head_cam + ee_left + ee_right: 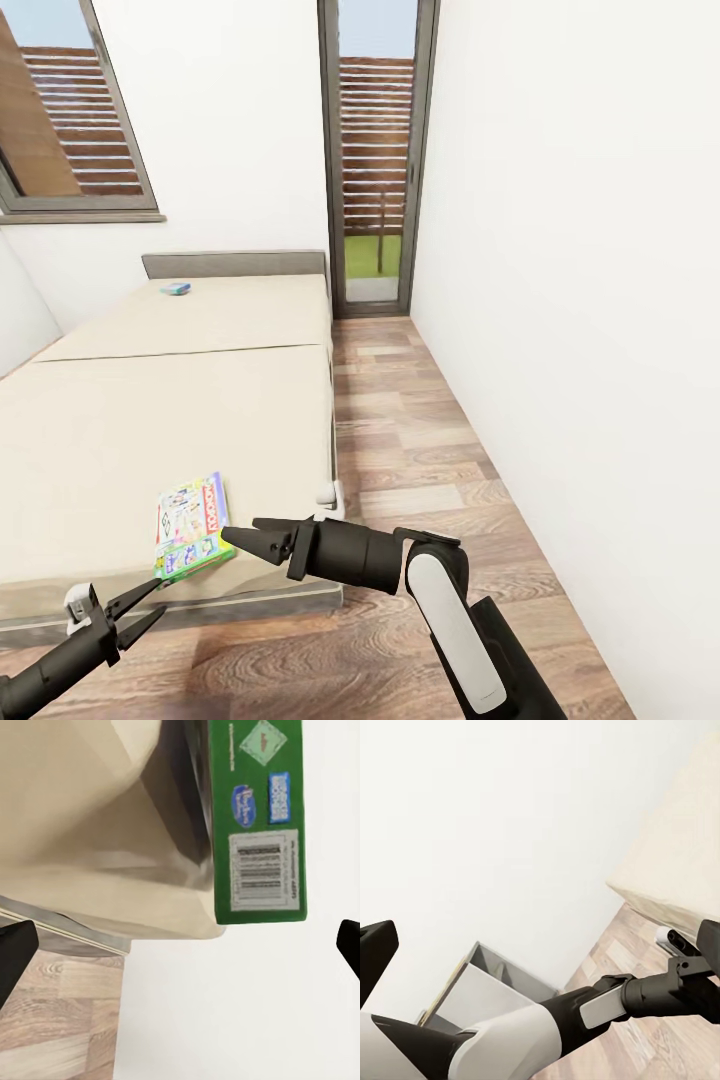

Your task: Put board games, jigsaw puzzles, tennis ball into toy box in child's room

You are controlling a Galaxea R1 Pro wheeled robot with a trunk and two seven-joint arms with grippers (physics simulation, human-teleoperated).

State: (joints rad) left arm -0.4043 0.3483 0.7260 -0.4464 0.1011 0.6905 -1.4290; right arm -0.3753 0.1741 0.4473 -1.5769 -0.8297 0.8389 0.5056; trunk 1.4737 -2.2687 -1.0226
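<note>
1. The left end effector (pixel 135 610) is hovering low at the foot of the bed (pixel 170 400) with its fingers spread and nothing between them. The right end effector (pixel 245 540) is reaching in just beside the near board game; whether its fingers are parted or together cannot be told.
2. The white-and-green board game (pixel 190 527) is lying flat near the bed's near corner, one green edge reaching the mattress rim. The left wrist view is looking at that green edge (pixel 259 825) with its barcode label.
3. As a flat card box it is probably light and stiff, yet smooth on its faces, so a pinch across the thin overhanging edge looks safest; squeezing hard could dent the card.
4. The soft mattress is likely giving under any downward push, which would make scooping from above awkward.
5. Farther up, the small blue board game (pixel 176 288) is resting near the grey headboard (pixel 235 264).
6. Beyond are a wood-plank floor (pixel 420 440), white walls, a window (pixel 70 110) and a narrow glazed door (pixel 378 150).
</note>
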